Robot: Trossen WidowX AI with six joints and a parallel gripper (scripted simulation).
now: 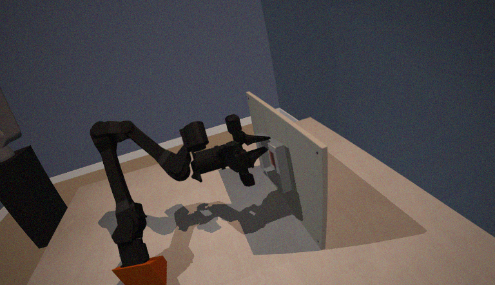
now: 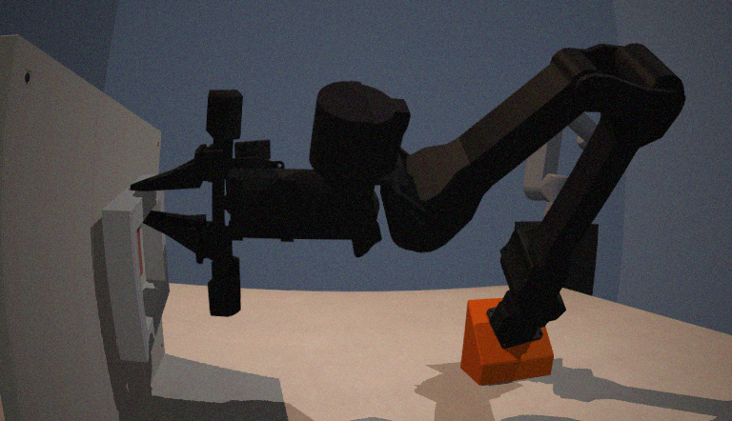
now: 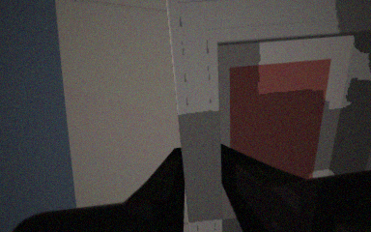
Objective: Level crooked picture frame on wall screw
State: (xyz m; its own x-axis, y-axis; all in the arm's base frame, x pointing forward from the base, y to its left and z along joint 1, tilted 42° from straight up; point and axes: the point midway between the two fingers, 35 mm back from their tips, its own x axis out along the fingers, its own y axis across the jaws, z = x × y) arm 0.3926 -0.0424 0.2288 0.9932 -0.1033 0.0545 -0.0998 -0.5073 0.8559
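The picture frame (image 1: 281, 159) (image 2: 119, 265) (image 3: 198, 72) is pale grey with a red picture (image 2: 139, 250) (image 3: 280, 121). It hangs against the upright grey wall panel (image 1: 308, 172) (image 2: 64, 152) (image 3: 116, 97). My gripper (image 1: 267, 144) (image 2: 139, 201) (image 3: 197, 152) reaches level toward the panel and is shut on the frame's upper bar, one finger on each side of it. The screw and the notched strip are hidden behind the frame. I cannot tell whether the frame sits level.
The panel stands on the beige table (image 1: 383, 253) (image 2: 351, 341). The arm's orange base block (image 1: 142, 271) (image 2: 504, 349) sits at the near end. A black box (image 1: 27, 194) stands off the table to the left. Blue room walls lie behind.
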